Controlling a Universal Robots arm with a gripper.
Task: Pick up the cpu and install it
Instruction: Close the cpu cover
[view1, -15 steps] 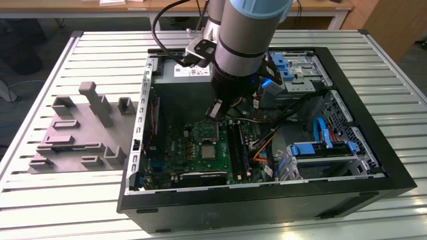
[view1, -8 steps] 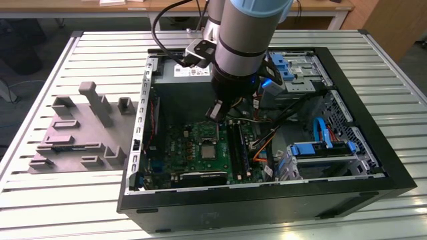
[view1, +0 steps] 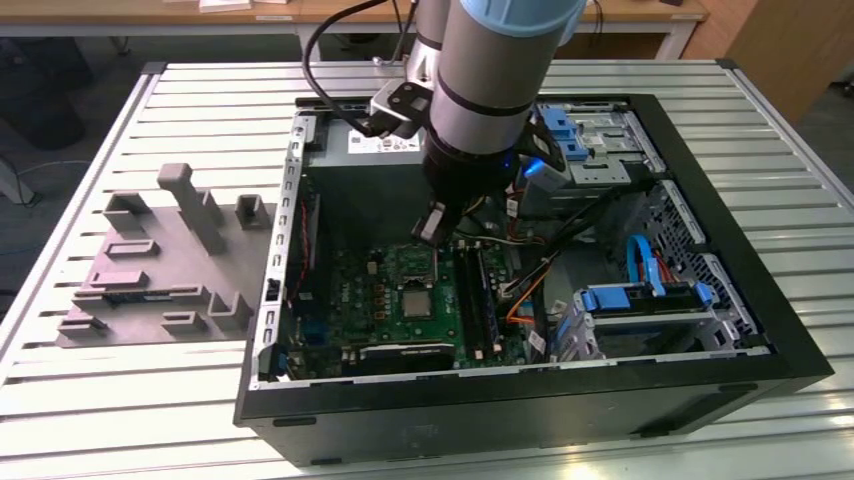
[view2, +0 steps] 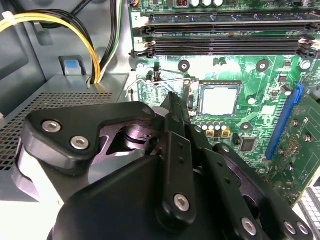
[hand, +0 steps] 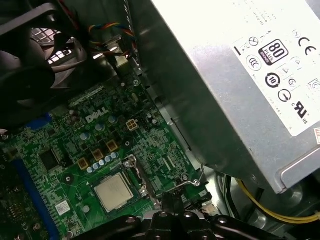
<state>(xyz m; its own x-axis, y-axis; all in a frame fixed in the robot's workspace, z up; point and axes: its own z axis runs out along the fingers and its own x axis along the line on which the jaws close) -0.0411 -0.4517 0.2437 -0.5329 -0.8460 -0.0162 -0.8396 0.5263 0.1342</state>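
Hand (view2: 172, 107) clenched, empty, just beside the seated cpu (view2: 219, 100); light, stiff, slippery chip with fragile underside, best held by edges

The arm (view1: 483, 75) is a thick cylinder of silver-grey metal with a pale blue cap at its joint and black rings around its lower end, where a small blue light glows. A black cable loops beside it to a small grey and black box fixed near the wrist. In the second wrist view the gripper (view2: 176, 107) is built of matte black, rounded link plates joined by silver socket-head screws, with a silvery hub showing between them.
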